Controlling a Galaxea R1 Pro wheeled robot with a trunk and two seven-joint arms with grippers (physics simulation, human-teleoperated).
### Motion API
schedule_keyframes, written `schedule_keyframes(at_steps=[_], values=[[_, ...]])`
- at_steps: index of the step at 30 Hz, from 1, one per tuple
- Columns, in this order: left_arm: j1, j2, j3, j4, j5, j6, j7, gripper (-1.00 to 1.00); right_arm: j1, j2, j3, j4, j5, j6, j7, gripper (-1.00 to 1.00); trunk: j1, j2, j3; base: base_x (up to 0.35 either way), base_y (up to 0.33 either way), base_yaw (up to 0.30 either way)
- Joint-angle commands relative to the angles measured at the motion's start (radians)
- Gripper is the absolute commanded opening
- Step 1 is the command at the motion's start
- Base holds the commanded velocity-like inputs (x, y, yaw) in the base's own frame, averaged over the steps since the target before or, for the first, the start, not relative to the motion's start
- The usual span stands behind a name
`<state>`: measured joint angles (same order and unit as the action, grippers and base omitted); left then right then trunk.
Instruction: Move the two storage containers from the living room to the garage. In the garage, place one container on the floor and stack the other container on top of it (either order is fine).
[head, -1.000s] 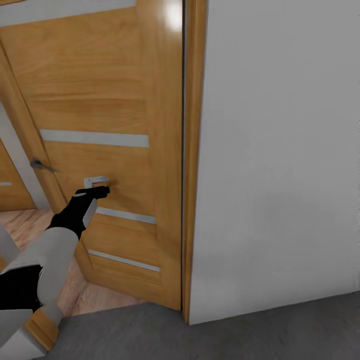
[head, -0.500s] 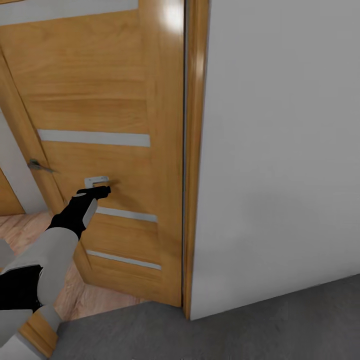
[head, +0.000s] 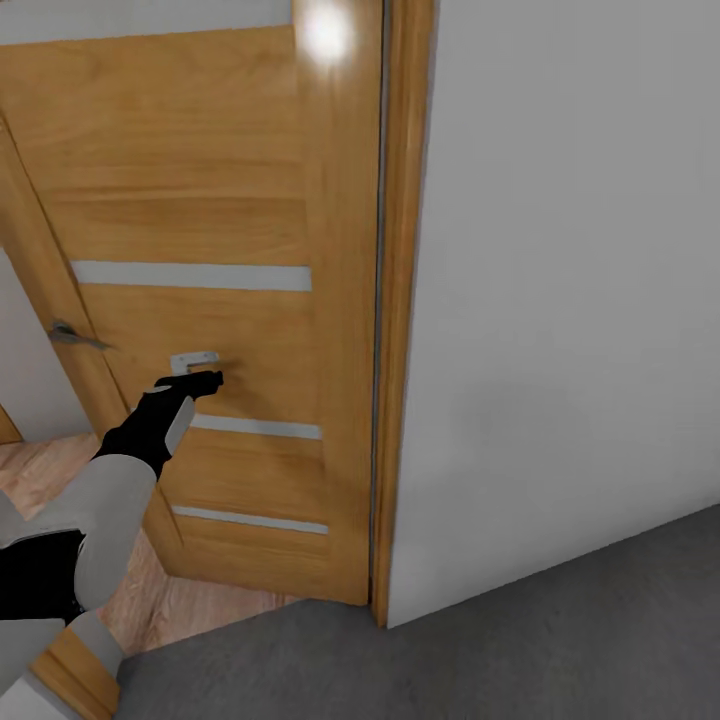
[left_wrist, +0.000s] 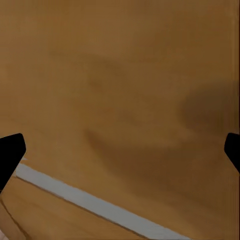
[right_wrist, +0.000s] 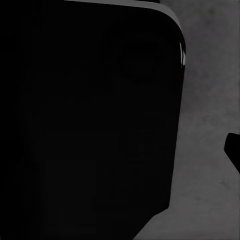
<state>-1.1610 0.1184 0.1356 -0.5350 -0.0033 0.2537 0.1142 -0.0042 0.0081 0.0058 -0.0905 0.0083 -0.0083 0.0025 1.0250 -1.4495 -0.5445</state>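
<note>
Glossy orange wood door (head: 200, 200), rough grey concrete floor (head: 500, 650)

We see even, bright light; glare spot high on the door (head: 200, 200). Soft shadow beyond the left gripper (left_wrist: 120, 150). Right wrist view dark, renders slightly soft.

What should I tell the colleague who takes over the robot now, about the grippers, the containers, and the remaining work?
Left gripper: open, holding nothing, fingertips short of the orange wooden door with frosted strips, which stands ajar.
Right gripper: one fingertip over dark grey floor; state cannot be told.
Containers: none in these views.
Position: on the grey concrete floor, with light wood plank flooring beyond the door.
Done: no stacking is visible.
Left: probably pass the door, bring both containers, stack them.
</note>
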Motion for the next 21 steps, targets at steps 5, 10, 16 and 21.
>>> schedule_keyframes(at_steps=[5,10,16,21], values=[[0.0,0.0,0.001,-0.003,-0.003,0.004,-0.027,1.0,0.0,0.001,0.0,0.0,0.001,-0.001,0.001,1.0,0.0,0.0,-0.001,-0.083,0.129,-0.106],[-0.001,0.001,0.001,-0.002,-0.005,0.005,-0.035,1.0,0.0,0.001,0.0,0.0,0.001,-0.001,0.0,1.0,0.0,0.0,0.0,-0.11,0.164,-0.082],[-0.002,0.001,0.001,0.003,-0.008,0.006,-0.041,1.0,0.0,0.001,0.0,0.0,0.001,-0.001,0.0,1.0,0.0,0.0,0.0,0.139,0.174,-0.019],[-0.001,0.001,0.001,0.0,-0.005,0.005,-0.048,1.0,0.0,0.001,0.0,0.0,0.001,-0.001,0.0,1.0,0.0,0.0,0.0,0.182,0.153,-0.004]])
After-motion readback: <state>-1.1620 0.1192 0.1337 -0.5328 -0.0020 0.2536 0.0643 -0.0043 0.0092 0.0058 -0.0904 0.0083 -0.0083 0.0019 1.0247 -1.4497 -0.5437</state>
